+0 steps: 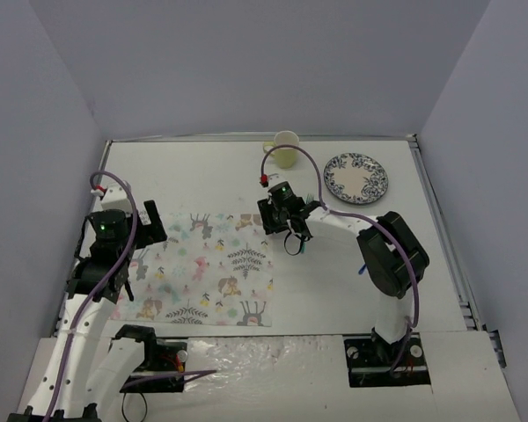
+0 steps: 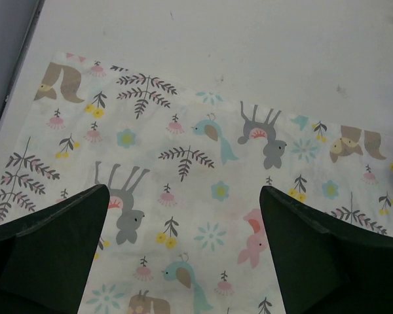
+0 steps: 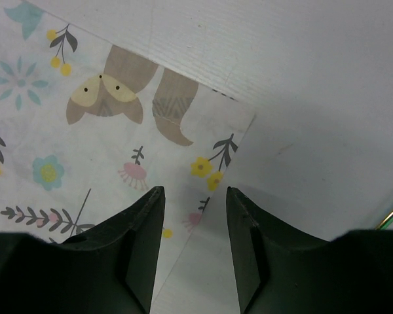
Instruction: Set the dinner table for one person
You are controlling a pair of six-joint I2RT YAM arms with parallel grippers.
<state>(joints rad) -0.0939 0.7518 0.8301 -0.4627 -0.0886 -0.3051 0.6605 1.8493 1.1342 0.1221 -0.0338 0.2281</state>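
The white dinner table (image 1: pixel 202 171) carries a floral animal-print placemat (image 1: pixel 207 268) lying flat near its front. My left gripper (image 1: pixel 142 225) hovers over the mat's left part; in the left wrist view (image 2: pixel 183 190) it is wide open and empty above the print (image 2: pixel 209 157). My right gripper (image 1: pixel 286 233) is at the mat's far right corner; in the right wrist view (image 3: pixel 195 196) it is open, its fingers straddling the mat's right edge (image 3: pixel 216 170) without holding it.
A pale yellow cup (image 1: pixel 284 148) stands at the back centre. A blue-patterned plate (image 1: pixel 355 176) lies at the back right. A green-handled fork (image 1: pixel 310 200) lies just right of my right gripper. A small blue utensil (image 1: pixel 362 266) lies further right.
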